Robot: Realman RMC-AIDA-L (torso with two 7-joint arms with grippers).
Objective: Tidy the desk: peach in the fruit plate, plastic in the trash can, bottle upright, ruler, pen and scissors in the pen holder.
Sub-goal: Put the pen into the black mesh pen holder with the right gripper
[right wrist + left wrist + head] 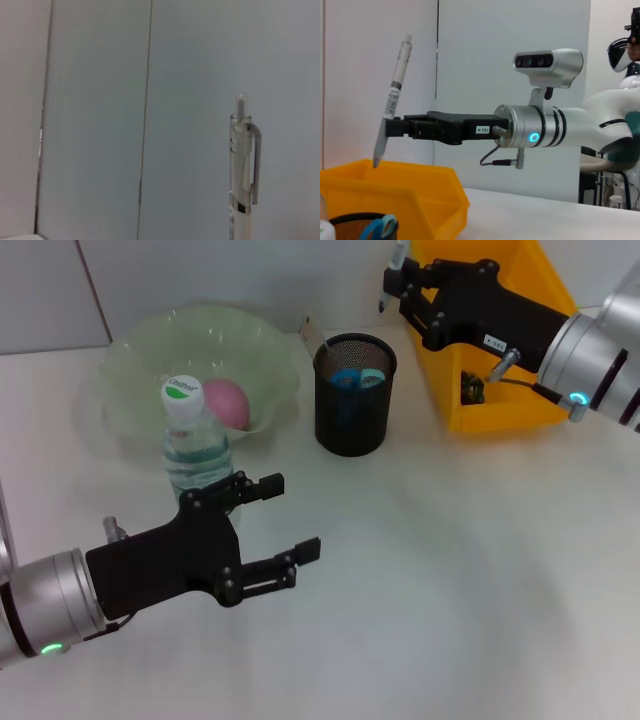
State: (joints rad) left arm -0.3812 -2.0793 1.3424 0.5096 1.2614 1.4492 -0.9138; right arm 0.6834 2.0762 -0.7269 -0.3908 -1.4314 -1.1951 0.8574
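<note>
Your right gripper (393, 282) is clamped on the pen (391, 100), holding it nearly upright with the tip pointing down. In the left wrist view the tip hangs at about the level of the yellow bin's (500, 390) rim, but you cannot tell from there whether it is over the bin or beside it. In the head view only a short piece of the pen shows at the gripper's front, between the bin and the black mesh pen holder (355, 395), up near the picture's top edge. The right wrist view gives you just the pen's clip and button end against the wall; the fingers themselves are out of sight there.

The pen holder stands just left of the bin, with blue scissor handles (355, 380) showing inside. A pale strip behind its rim may be the ruler; it is too small to be sure. Something small and dark lies in the bin, hard to make out.

Farther left, the peach (228, 405) sits in the green plate (130, 360), partly hidden by the bottle (193, 440), which stands upright at the plate's near edge.

Your left gripper (280, 520) is spread wide and holds nothing, just in front of the bottle, its upper finger overlapping the bottle's base.
</note>
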